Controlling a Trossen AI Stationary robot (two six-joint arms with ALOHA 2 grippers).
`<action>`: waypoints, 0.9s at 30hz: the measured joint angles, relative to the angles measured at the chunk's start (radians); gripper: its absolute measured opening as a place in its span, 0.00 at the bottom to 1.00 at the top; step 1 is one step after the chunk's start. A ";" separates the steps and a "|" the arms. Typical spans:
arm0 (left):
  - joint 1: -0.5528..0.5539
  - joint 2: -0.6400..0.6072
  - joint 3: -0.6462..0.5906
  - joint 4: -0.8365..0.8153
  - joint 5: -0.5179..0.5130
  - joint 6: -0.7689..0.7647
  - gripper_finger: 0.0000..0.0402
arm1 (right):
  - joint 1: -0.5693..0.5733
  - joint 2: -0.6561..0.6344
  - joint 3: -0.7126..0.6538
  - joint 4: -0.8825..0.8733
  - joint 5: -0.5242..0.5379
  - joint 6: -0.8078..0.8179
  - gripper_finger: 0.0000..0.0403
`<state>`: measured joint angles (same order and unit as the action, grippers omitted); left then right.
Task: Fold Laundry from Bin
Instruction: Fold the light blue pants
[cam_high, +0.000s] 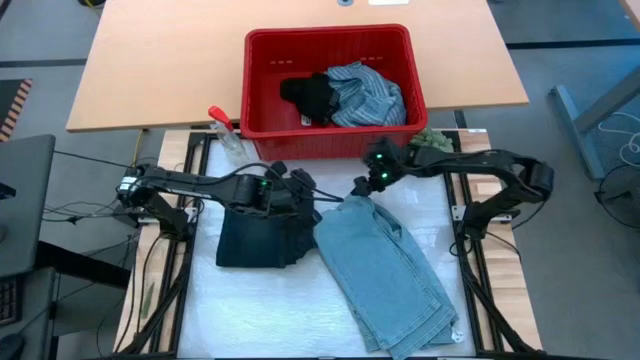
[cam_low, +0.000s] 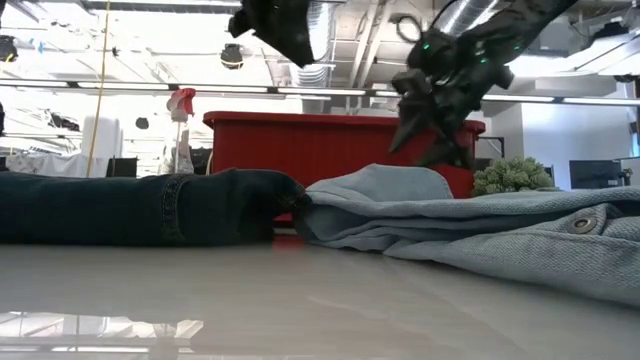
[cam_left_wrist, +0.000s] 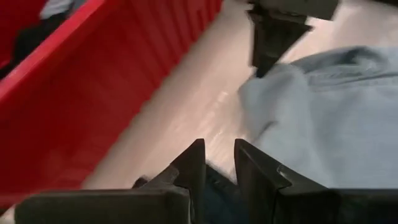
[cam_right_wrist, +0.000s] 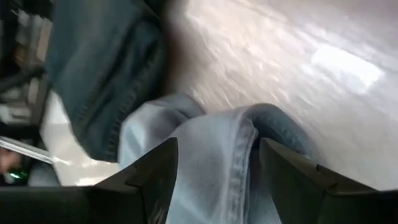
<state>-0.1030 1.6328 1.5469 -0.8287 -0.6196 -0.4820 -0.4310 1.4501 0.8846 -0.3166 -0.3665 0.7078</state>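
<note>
High view: white work surface (cam_high: 250, 300) framed by wooden rails, a tan table (cam_high: 150, 70) behind it and grey floor around. The red bin (cam_high: 330, 85) sits at the white surface's far edge, holding a blue-white striped shirt (cam_high: 368, 92) and a small black piece (cam_high: 308, 95); a spray bottle (cam_high: 225, 130) stands just beside its left corner, a green fuzzy ball (cam_high: 432, 140) by its right. Light blue jeans (cam_high: 385, 270) lie folded on the white surface, running from centre toward the near right; a dark navy piece (cam_high: 255, 235) lies touching their left edge. The left gripper (cam_high: 300, 190) is over the navy piece, the right gripper (cam_high: 362, 185) over the top of the jeans. Low view: glossy tabletop, ceiling lights and ducting beyond; navy piece left, jeans right, bin behind — both grippers are clear above the cloth. Left wrist view: the left fingers (cam_left_wrist: 193, 168) stand slightly apart, holding nothing, red bin wall alongside. Right wrist view: the right fingers (cam_right_wrist: 155, 171) stand wide apart, straddling the jeans' seamed edge without gripping it.
</note>
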 joint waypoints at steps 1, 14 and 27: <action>-0.003 -0.012 -0.010 -0.009 -0.013 -0.012 0.19 | 0.008 0.024 0.013 -0.013 -0.002 -0.006 0.63; -0.049 -0.263 -0.467 0.234 0.008 -0.244 0.15 | 0.047 0.186 0.139 -0.112 0.028 -0.038 0.15; -0.065 -0.391 -0.679 0.418 0.013 -0.354 0.14 | 0.085 -0.140 0.049 -0.089 0.343 0.161 0.06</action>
<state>-0.1676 1.2420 0.8683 -0.4112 -0.6066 -0.8356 -0.3463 1.3103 0.9336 -0.4060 -0.0239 0.8686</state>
